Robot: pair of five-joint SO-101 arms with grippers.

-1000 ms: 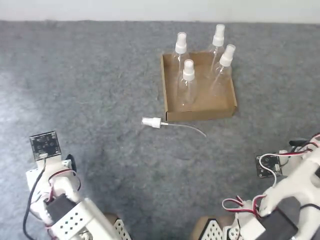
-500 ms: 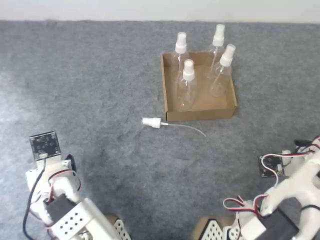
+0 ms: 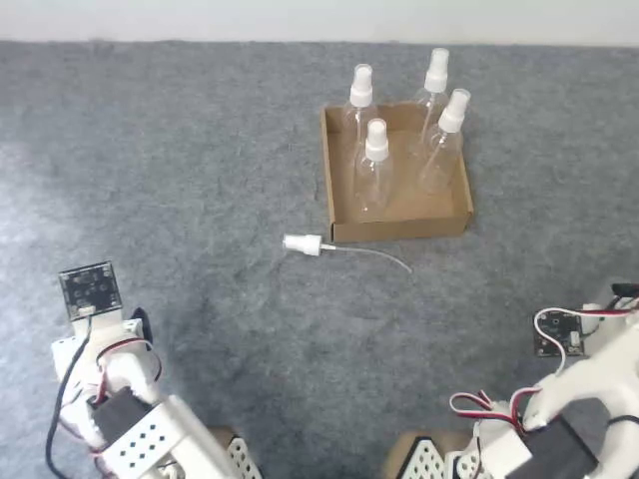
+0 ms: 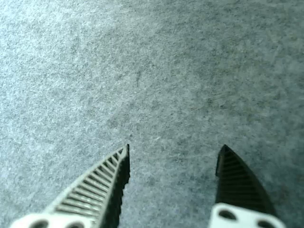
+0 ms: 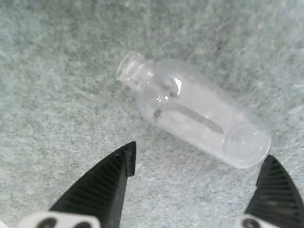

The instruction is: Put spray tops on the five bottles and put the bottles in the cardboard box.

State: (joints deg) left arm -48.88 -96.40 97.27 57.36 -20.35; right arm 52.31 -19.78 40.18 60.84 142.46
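Four capped bottles (image 3: 376,165) stand in the cardboard box (image 3: 399,228); the fifth bottle (image 5: 194,116) lies uncapped near the right edge of the table (image 3: 150,150), under my right gripper (image 5: 200,153), wide open and empty; the left gripper (image 4: 175,147) is empty too but only part open. Light, slick, likely rolls: I'd pinch mid-body.

White arms (image 3: 150,439), apparently red-black cables (image 3: 120,347), ribbed tools (image 4: 175,147) (image 5: 200,149)

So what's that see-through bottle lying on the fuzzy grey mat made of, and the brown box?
The clear uncapped bottle looks like glossy plastic, maybe glass: the grey mat shows through it and it glints. The shallow brown box looks like matte cardboard: thin, flat tan walls with no shine.
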